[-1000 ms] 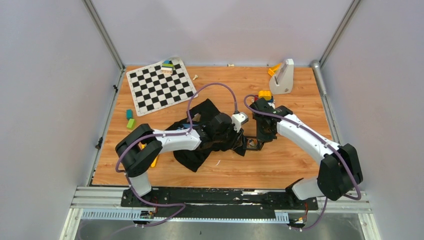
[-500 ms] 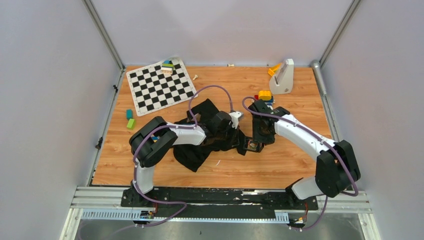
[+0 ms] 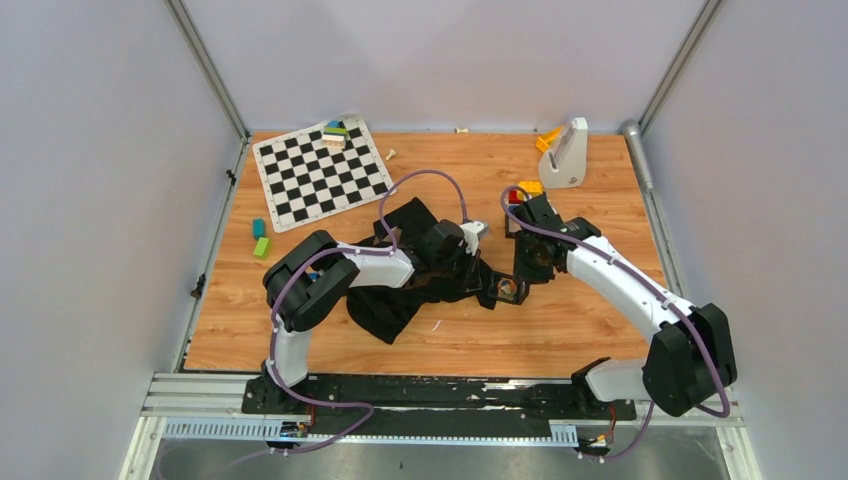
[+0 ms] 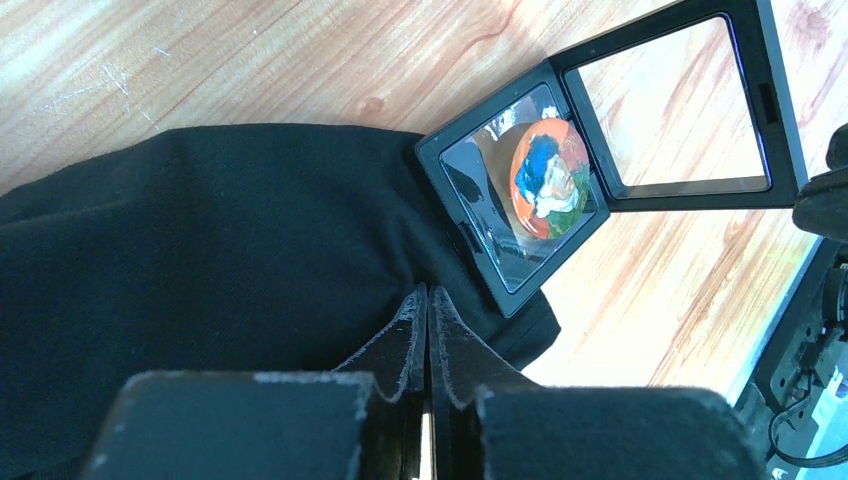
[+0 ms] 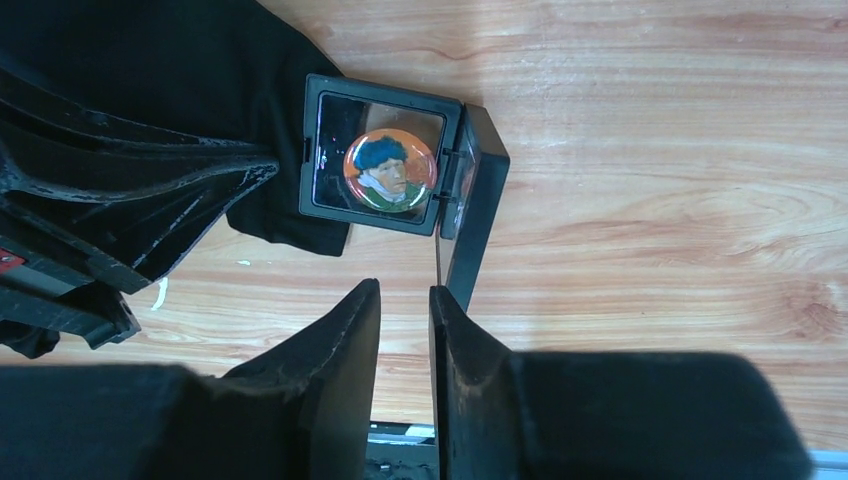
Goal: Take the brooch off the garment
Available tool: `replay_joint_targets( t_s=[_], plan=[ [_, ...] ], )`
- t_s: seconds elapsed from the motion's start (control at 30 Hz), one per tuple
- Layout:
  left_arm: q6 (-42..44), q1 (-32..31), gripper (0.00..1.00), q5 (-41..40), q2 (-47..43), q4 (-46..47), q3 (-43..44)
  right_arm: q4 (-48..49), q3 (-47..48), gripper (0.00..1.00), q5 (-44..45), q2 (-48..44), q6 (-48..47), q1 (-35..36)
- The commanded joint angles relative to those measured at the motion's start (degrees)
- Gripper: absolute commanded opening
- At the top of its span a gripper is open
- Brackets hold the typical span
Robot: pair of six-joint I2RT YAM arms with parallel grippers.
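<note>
The brooch (image 5: 390, 170) is a round orange badge with a blue-capped portrait. It lies in an open black square case (image 5: 320, 150) whose corner rests on the edge of the black garment (image 3: 385, 310). The brooch also shows in the left wrist view (image 4: 550, 180) and small in the top view (image 3: 507, 291). My left gripper (image 4: 428, 292) is shut, its tips over the garment's (image 4: 200, 260) edge just beside the case (image 4: 470, 245). My right gripper (image 5: 405, 290) is slightly open and empty, above bare wood near the case's raised lid (image 5: 480, 190).
A chessboard mat (image 3: 320, 172) with stacked blocks (image 3: 335, 133) lies at the back left. Green and teal blocks (image 3: 259, 238) sit at the left edge. A white stand (image 3: 565, 152) and yellow and red blocks (image 3: 527, 188) are at the back right.
The left arm's elbow swung in towards the garment, its gripper coming down to the cloth. The right gripper stayed a little to the right of the case.
</note>
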Motion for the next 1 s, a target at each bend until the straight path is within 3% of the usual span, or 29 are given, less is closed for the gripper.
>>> replay_joint_targets(
  t_s=[0.0,0.13,0.33,0.77,0.97],
  plan=[
    [0.09,0.03,0.03,0.49,1.15,-0.34,1.1,1.86,-0.43,0.27,0.94,-2.67,0.66,-1.33],
    [0.47,0.03,0.03,0.22,0.78,-0.77,1.2,3.26,-2.31,0.25,-0.68,-5.45,1.43,-6.14],
    [0.88,0.03,0.03,0.09,0.74,-1.74,1.97,9.15,-7.31,0.18,-10.11,-9.26,1.22,-12.72],
    [1.26,0.03,0.02,0.53,1.39,-3.39,3.45,11.5,-7.81,0.14,-13.34,-5.12,0.33,-13.05],
    [1.26,0.03,0.02,0.79,1.42,-3.64,3.84,11.49,-8.34,0.2,-11.65,-5.75,0.58,-13.11]
  ],
)
